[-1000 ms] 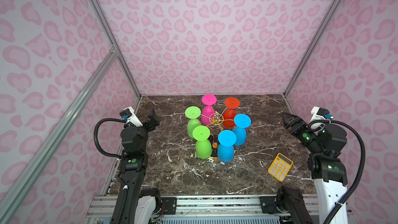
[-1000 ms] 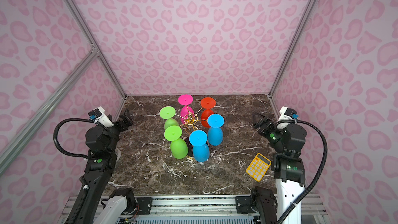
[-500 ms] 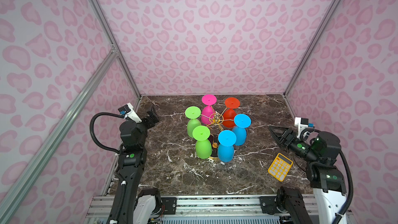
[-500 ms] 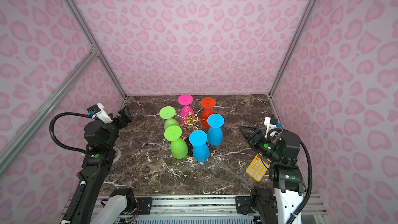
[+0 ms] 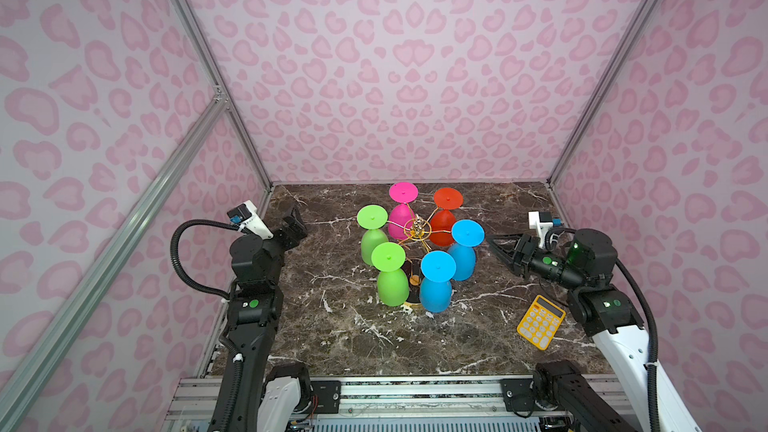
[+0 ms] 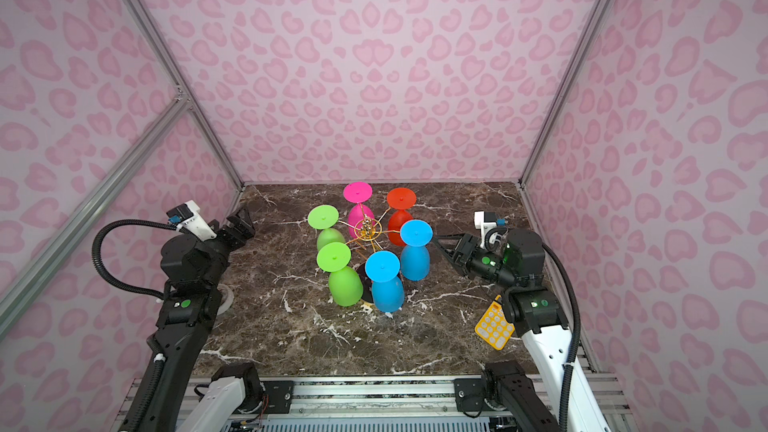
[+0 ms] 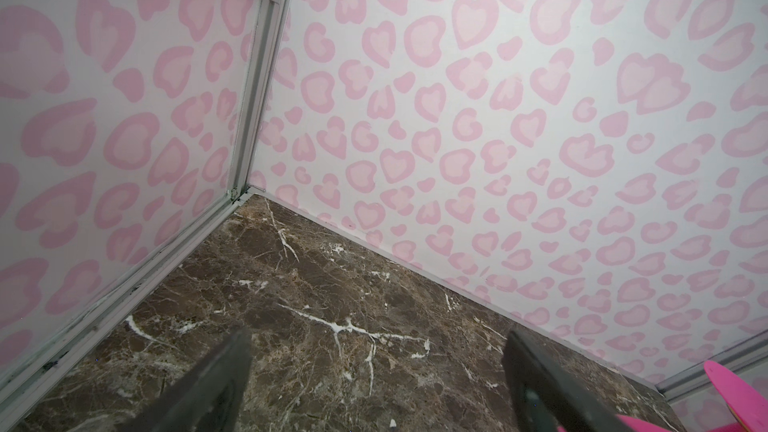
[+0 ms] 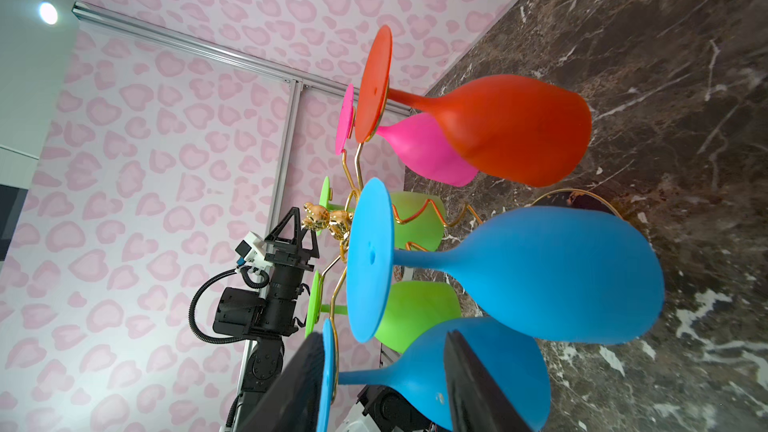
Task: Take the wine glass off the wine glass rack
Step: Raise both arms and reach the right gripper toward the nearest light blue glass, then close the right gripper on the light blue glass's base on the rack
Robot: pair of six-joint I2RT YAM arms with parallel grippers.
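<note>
Supervisor: Status, top views first.

Inspector: In both top views the wine glass rack [image 5: 417, 228] stands centre frame on the tabletop [image 5: 332, 338]. Every loop is loaded, bowls down, feet resting on the wire, so nothing is off yet. The blue wine glass [image 5: 461, 261] hangs on the rack's right side. The right gripper [image 5: 494, 245] lies level and points at it from the right of frame, its tips just beside the foot disc but apart from it. In my judgement the side-on line suits a stem that must slide out of an open loop. A calculator [image 5: 540, 321] lies lower right and is not involved.

Supervisor: Left arm?

Inspector: The left gripper [image 5: 295, 222] sits mid-left, well apart from the rack and aimed at the back corner. I judge it is parked to leave room.

Supervisor: Left wrist view?

Inspector: Its fingers [image 7: 224, 384] are spread wide, with only marble and wall between them. The edge of the pink wine glass [image 7: 731, 384] just shows.

Supervisor: Right wrist view?

Inspector: The camera is rolled sideways, which sets the jaws one above the other. The fingers [image 8: 469, 380] stand partly apart and pinch nothing. The stem of a second blue wine glass [image 8: 415, 367] shows in the gap between them, with the nearer blue one beside it. I cannot tell which of the two is the target.
</note>
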